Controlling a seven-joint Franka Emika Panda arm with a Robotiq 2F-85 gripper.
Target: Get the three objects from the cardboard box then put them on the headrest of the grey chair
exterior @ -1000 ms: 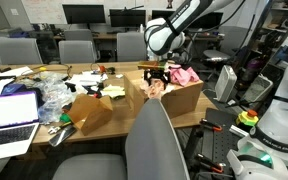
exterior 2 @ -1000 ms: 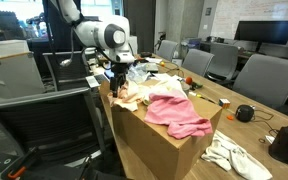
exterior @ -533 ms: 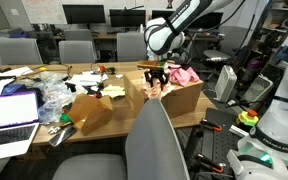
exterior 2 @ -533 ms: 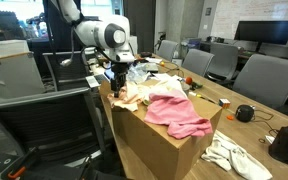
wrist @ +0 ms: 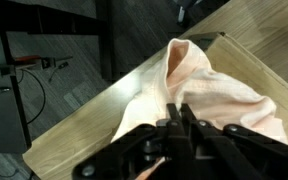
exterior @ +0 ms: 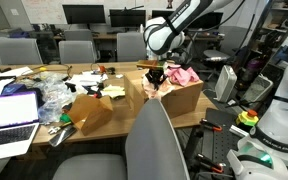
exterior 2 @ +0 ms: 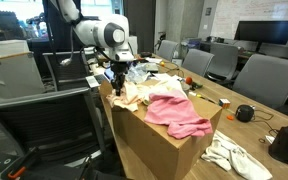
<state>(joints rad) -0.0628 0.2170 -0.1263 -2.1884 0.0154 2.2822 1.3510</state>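
The pale peach-cream cloth [wrist: 219, 85] lies bunched in the near corner of the big cardboard box [exterior: 184, 100], and my gripper [wrist: 177, 108] is shut on a fold of it. In both exterior views the gripper [exterior: 156, 77] [exterior 2: 119, 78] reaches down over that corner, with the peach cloth [exterior 2: 130, 96] under it. The bright pink cloth [exterior 2: 179, 115] [exterior: 185, 75] is spread at the end of the box [exterior 2: 159, 150] away from the gripper. The grey chair [exterior: 159, 145] stands in front of the box, and its rounded headrest [exterior: 156, 110] is bare.
A smaller, darker cardboard box [exterior: 90, 110] and an open laptop [exterior: 9, 112] sit on the cluttered table. Grey office chairs [exterior: 76, 50] line the far side. A white cloth [exterior 2: 229, 155] and a black round object [exterior 2: 246, 112] lie beside the big box.
The fingers have shut on the peach cloth; a second ago they stood open over it. The arm has hardly moved.
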